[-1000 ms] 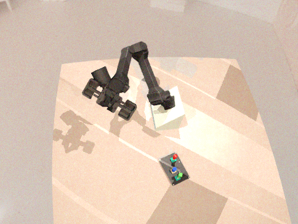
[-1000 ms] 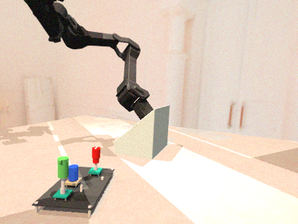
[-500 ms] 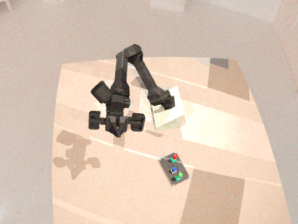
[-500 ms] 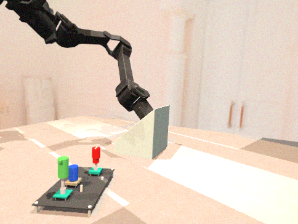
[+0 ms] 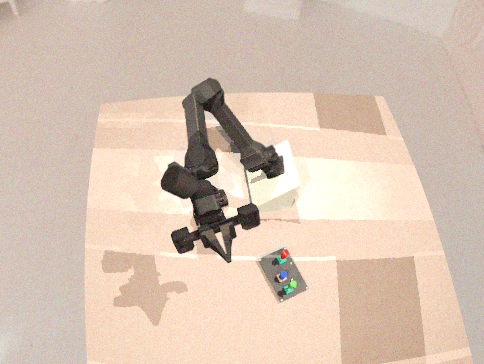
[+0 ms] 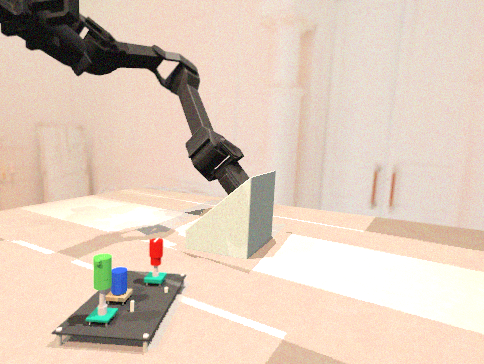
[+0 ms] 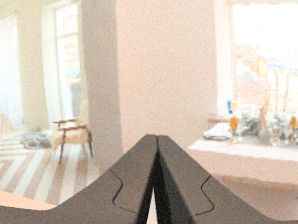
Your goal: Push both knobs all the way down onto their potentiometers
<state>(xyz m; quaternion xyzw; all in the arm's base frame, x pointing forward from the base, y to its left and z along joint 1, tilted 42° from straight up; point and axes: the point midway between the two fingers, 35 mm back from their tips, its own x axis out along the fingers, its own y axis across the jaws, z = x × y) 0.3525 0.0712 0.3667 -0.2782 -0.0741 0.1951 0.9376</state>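
Circuit board (image 5: 283, 281) noted on short legs near the front of the table (image 5: 375, 310), dark, rectangular, skewed to the table edges. Carries three knobs in a row: red knob (image 6: 156, 251) at the far end, blue knob (image 6: 119, 281) in the middle, green knob (image 6: 102, 271) at the near end. Red and green seen raised on bare pale shafts above green potentiometer bases in the exterior view; blue seated low on a tan base. Small pale post observed on the board just beside the blue knob.

Gripper (image 5: 227, 257) found off the board, well apart from it and to its left in the top view, raised above the table. Fingers pressed together tip to tip in the wrist view, nothing between them. Wrist view aimed level across the room, no board in sight.

Arm (image 6: 192, 107) folded back from a pale wedge-shaped mount (image 6: 240, 220) standing behind the board. Arm's shadow (image 5: 142, 287) cast on the table left of the board.
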